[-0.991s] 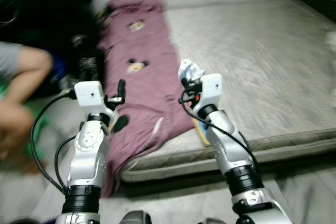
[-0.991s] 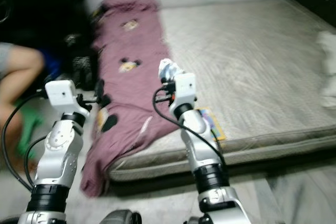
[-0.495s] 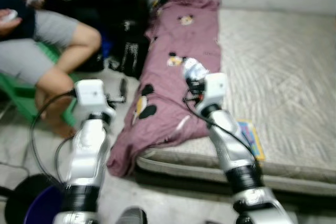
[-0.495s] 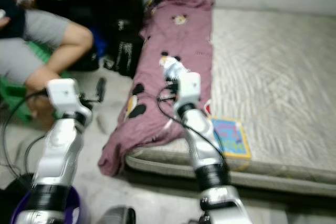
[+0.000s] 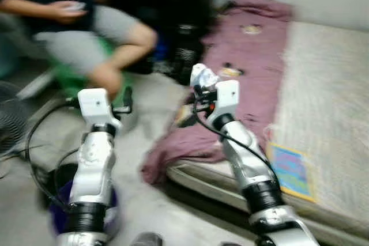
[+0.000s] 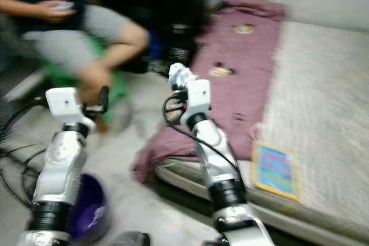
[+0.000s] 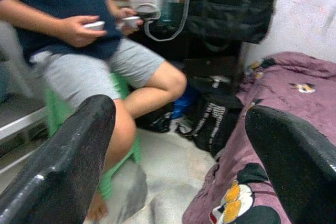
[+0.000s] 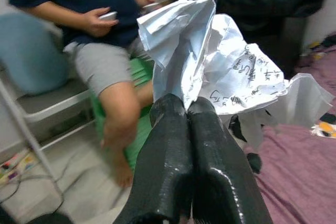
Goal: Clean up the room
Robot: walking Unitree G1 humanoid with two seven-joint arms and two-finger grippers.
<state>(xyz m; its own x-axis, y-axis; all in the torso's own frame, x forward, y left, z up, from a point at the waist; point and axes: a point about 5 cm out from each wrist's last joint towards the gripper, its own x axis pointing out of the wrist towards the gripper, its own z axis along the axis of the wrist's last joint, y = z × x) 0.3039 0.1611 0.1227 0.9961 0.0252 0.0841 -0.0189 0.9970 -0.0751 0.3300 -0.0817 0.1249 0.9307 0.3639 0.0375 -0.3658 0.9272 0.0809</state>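
Left eye view is blurring from camera motion, so fine detail is uncertain. Starting at the far left, a fan [image 5: 8, 122] is standing on the floor, and a purple bin [image 6: 86, 211] is sitting beside the base of the left arm. A person [image 5: 86, 21] in a dark top and grey shorts is sitting on a green stool [image 7: 123, 150], holding small white objects in both hands. The left gripper [image 7: 178, 145] is hanging raised in front of the robot with its fingers [image 7: 63, 166] spread wide apart and nothing between them; beyond it, black bags [image 7: 226, 9] are piling up against the wall.

Further right, the right gripper [image 8: 186, 114] is pinching its two fingers tightly together on a crumpled sheet of white paper [image 8: 220, 72] with handwriting on it, holding it up in the air over the floor near the mattress edge. A maroon blanket [image 5: 248, 73] printed with cartoon figures is draping along the left side of the mattress [image 5: 328, 96] and spilling to the floor. A colourful book [image 6: 275, 170] is lying near the mattress's front edge, to the right of the right arm.
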